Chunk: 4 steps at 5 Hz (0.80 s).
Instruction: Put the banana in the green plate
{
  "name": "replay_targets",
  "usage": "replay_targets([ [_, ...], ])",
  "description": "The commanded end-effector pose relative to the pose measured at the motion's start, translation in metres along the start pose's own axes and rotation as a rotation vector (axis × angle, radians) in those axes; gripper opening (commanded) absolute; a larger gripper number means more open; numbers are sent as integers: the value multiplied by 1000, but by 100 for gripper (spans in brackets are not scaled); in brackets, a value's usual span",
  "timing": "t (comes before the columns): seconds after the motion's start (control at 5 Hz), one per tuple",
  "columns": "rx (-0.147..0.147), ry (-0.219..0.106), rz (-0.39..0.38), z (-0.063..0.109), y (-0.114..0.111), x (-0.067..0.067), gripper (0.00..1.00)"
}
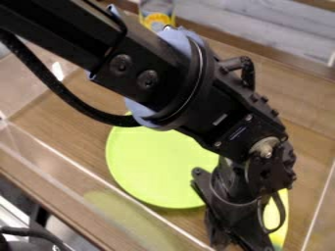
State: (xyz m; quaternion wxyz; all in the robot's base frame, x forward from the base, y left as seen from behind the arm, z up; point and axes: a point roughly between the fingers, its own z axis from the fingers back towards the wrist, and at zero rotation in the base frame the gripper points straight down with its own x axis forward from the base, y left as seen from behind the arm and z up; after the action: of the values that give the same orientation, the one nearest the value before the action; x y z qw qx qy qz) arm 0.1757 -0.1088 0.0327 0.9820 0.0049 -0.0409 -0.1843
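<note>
The round green plate [141, 162] lies flat on the wooden table, left of centre, with the arm covering its right part. Only a thin yellow sliver of the banana [276, 236] shows, at the bottom right just beyond the plate's rim. My gripper [246, 233] points straight down right beside that sliver, low over the table. Its fingers look shut. The wrist hides the fingertips, so I cannot tell whether the banana is between them.
My bulky black arm [170, 78] runs from the top left across the middle and blocks much of the view. A yellow-labelled container [157, 18] stands at the back. A transparent wall edge [39, 147] runs along the left. The pale table edge [281, 39] is at the back right.
</note>
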Motion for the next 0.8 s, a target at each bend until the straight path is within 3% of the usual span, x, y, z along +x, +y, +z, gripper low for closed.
replay_targets([
  [0.0, -9, -54, 4, 14, 1, 11, 0],
  [0.6, -2, -40, -5, 24, 5, 11, 0],
])
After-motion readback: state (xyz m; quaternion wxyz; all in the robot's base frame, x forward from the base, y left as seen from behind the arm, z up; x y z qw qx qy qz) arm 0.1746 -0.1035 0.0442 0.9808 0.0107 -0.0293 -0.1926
